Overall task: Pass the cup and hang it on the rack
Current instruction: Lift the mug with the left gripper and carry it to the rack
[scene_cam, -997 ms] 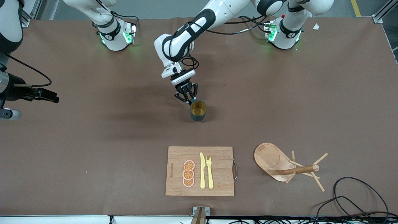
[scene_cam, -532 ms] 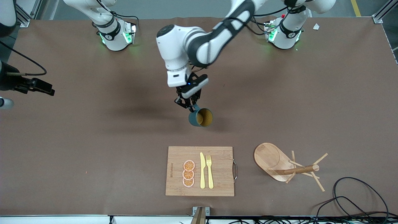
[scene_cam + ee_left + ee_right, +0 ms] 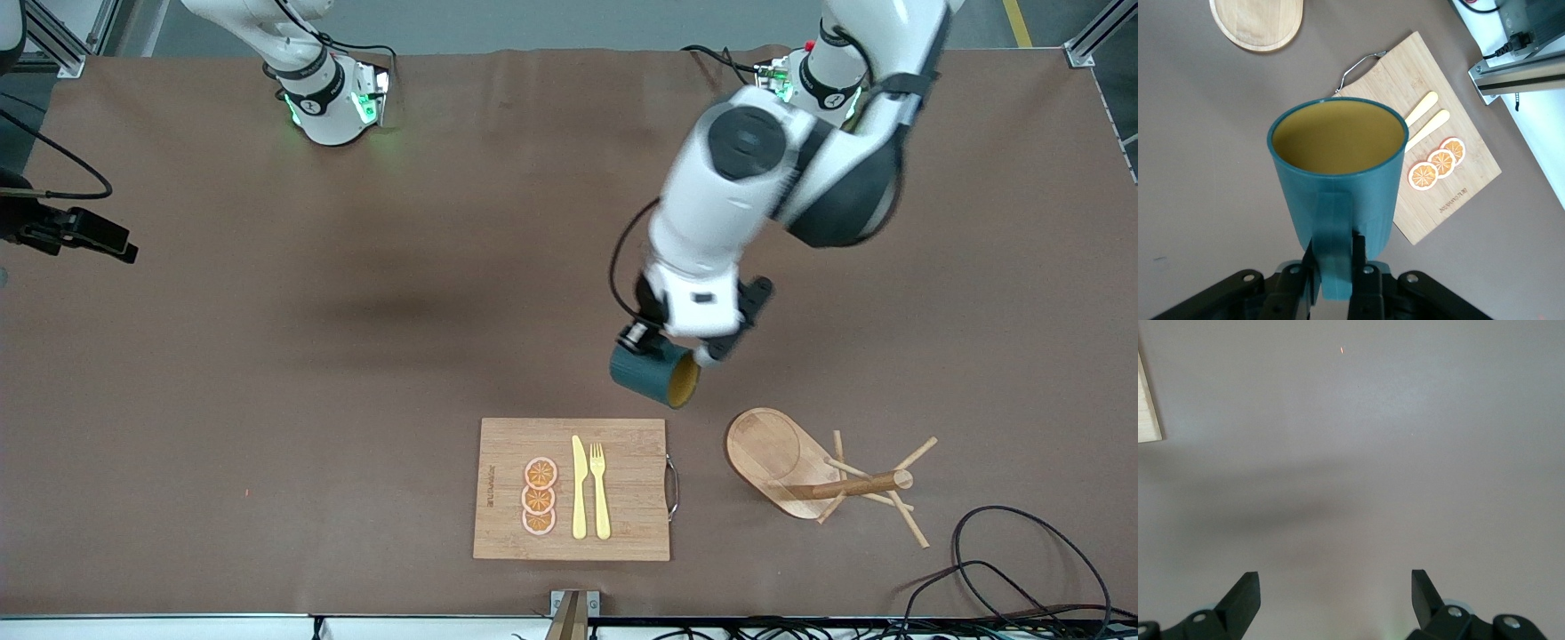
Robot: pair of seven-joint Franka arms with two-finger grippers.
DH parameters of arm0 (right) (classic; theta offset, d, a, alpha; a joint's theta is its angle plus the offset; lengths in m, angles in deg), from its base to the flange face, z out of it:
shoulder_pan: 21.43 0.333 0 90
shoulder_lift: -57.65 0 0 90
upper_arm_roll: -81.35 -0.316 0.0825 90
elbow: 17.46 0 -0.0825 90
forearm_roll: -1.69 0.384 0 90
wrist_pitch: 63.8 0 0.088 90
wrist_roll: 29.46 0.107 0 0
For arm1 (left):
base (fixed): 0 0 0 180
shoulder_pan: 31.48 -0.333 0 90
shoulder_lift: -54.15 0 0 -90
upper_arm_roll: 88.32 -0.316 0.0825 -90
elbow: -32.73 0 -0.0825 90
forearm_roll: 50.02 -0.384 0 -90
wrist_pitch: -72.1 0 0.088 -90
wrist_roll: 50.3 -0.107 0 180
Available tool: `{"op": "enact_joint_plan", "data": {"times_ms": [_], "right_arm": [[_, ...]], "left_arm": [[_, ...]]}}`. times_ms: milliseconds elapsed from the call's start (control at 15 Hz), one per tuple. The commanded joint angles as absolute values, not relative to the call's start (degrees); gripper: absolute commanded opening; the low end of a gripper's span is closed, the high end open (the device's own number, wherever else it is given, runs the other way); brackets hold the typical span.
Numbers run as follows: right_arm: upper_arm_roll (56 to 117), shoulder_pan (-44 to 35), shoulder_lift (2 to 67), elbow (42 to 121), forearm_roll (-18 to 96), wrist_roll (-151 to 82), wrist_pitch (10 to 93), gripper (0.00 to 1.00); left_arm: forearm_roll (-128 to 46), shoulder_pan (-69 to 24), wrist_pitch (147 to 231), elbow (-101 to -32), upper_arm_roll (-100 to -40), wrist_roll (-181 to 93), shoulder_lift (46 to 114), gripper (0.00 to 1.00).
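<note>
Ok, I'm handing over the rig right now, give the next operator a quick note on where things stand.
Left gripper: shut on the cup's handle, holding it tipped on its side in the air over the table between the board and the rack.
Right gripper: open, empty, waiting over bare table at the right arm's end.
Rack: stands at the left arm's end, beside the board, no cup on its pegs.
Done: cup is in the left gripper and close to the rack.
Left: slip the handle over a peg, release, back the arm away.
</note>
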State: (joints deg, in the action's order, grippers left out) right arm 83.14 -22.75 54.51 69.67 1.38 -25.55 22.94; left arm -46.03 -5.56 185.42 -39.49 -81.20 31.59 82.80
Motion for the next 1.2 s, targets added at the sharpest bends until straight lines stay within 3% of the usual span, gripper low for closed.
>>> {"op": "enact_joint_plan", "data": {"times_ms": [0,332,798,1130], "right_arm": [[82.31,-23.72,58.79,73.77,1.6,-25.07,24.62,1.0],[82.4,-23.63,61.34,74.65,1.6,-24.98,23.31,1.0],[82.23,-23.54,61.79,74.57,1.6,-24.98,23.3,1.0],[82.31,-23.63,63.18,76.49,2.39,-25.07,23.12,1.0]], "left_arm": [[-36.44,-11.59,186.18,-40.57,-80.5,24.26,81.83,0.0],[-16.57,-23.99,185.22,-40.83,-80.76,11.06,82.27,0.0],[3.04,-31.12,185.22,-41.18,-81.02,10.34,85.35,0.0],[4.47,-32.62,185.22,-41.27,-81.11,10.78,86.84,0.0]]}}
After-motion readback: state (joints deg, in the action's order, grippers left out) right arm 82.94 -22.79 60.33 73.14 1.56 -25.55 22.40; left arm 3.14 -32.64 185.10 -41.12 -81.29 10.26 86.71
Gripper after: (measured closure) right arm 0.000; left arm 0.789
